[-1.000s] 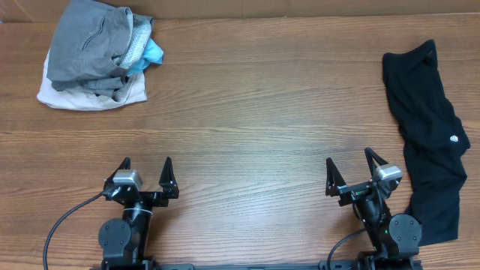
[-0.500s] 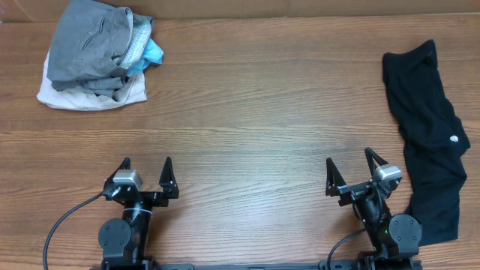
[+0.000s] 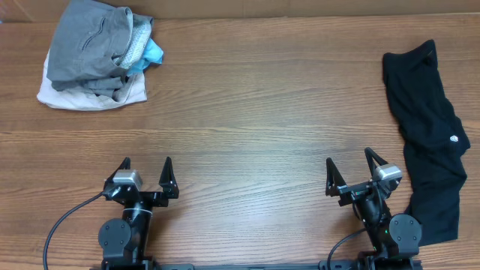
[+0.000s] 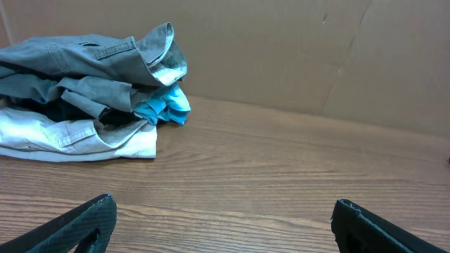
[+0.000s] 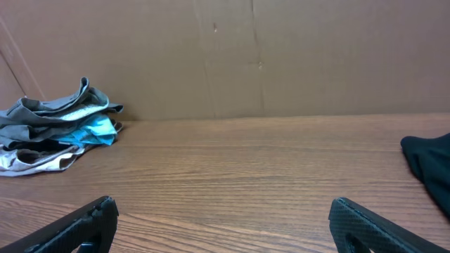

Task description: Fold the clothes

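The black garment (image 3: 427,135) lies crumpled in a long strip along the table's right edge, with a small white logo (image 3: 454,138) showing. Its edge also shows at the right of the right wrist view (image 5: 430,165). My right gripper (image 3: 350,166) is open and empty near the front edge, just left of the garment's lower end. Its fingers frame bare wood in the right wrist view (image 5: 223,214). My left gripper (image 3: 146,169) is open and empty at the front left, far from the garment, over bare wood in the left wrist view (image 4: 223,216).
A pile of folded grey, white and light-blue garments (image 3: 96,52) sits at the back left corner, also seen in the left wrist view (image 4: 88,95) and right wrist view (image 5: 56,130). A brown cardboard wall (image 5: 246,56) stands behind the wooden table (image 3: 255,112).
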You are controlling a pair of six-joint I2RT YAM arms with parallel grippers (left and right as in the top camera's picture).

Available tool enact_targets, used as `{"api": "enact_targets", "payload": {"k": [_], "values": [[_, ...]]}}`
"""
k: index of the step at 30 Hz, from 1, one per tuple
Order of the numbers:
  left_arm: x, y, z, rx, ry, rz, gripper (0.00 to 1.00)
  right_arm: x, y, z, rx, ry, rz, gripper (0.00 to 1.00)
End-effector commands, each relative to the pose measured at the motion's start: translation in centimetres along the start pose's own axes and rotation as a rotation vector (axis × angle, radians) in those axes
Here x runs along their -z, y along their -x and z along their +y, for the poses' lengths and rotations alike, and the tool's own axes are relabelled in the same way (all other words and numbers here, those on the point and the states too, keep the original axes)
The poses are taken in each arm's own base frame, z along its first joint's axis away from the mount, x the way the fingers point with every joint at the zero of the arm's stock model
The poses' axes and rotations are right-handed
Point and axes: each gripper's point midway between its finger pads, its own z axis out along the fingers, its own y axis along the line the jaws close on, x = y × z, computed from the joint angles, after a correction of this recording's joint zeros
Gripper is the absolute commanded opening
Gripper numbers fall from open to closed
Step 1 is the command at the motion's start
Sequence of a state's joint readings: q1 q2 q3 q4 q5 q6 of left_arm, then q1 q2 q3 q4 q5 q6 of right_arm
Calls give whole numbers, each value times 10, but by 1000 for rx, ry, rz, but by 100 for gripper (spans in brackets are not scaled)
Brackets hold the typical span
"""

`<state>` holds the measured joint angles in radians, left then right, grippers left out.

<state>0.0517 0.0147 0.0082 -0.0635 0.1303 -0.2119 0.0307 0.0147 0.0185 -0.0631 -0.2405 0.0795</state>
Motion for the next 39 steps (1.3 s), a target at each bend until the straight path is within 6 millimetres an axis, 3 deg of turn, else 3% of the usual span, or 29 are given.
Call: {"api": "enact_targets", "payload": {"k": [1, 16, 20, 25, 29, 34, 39], "values": [[0, 0, 0, 20, 3, -3, 100, 0, -1, 1, -5, 8, -5, 100], [0, 0, 0, 20, 2, -3, 100, 0, 0, -1, -3, -4, -13, 100], [0, 0, -1, 20, -1, -4, 100, 0, 8, 0, 5, 1, -45, 100], [1, 16, -8, 10, -35, -66, 100, 2, 20, 14, 22, 74, -88, 100], [4, 27, -26, -67, -135, -110, 100, 2, 22, 17, 27, 94, -98, 100], [9, 34, -37, -83, -179, -80, 100, 4, 26, 22, 13, 116, -92, 100], [17, 59, -43, -128, -171, -53, 100, 9, 48, 24, 19, 106, -116, 100]]}}
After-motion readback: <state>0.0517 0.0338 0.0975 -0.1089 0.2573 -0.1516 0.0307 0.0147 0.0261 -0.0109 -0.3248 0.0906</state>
